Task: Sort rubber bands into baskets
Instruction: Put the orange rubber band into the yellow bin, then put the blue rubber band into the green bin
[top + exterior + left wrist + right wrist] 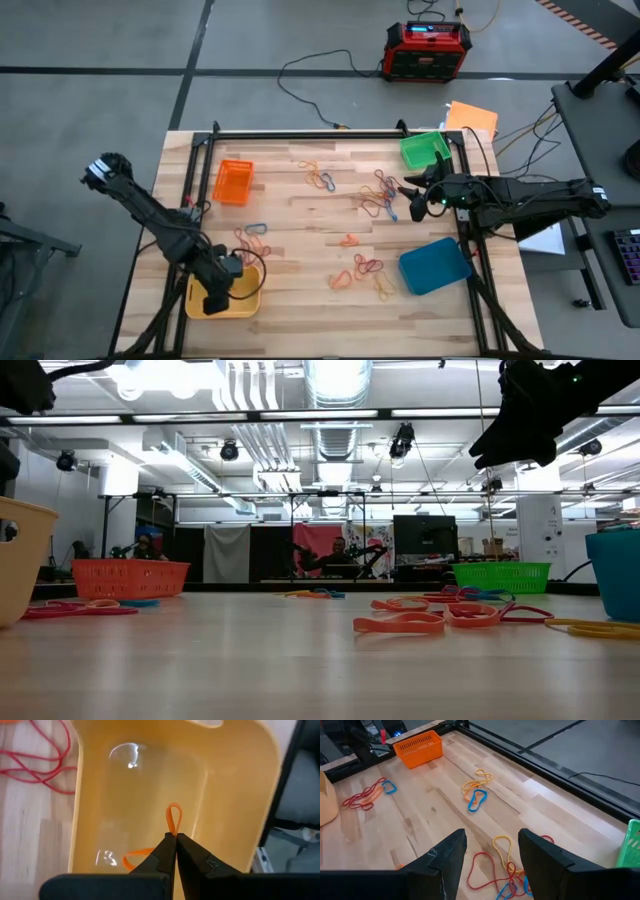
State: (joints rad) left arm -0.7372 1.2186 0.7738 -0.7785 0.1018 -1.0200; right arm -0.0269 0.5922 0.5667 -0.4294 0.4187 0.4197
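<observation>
My left hand (175, 840) pinches a limp, featherlight orange rubber band (173, 819) over the yellow basket (240, 795); my right hand (492, 852) gapes empty.

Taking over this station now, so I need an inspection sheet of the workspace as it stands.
Surface: wooden table, black frame.
Job's things: rubber bands scattered mid-table; orange basket, green basket, blue basket, yellow basket.
Clutter: nothing seen.
Grippers: left gripper shut on orange band over the yellow basket; right gripper open above bands.
Cables: black cable on floor.
Surroundings: red-black box; people beyond, low view.
</observation>
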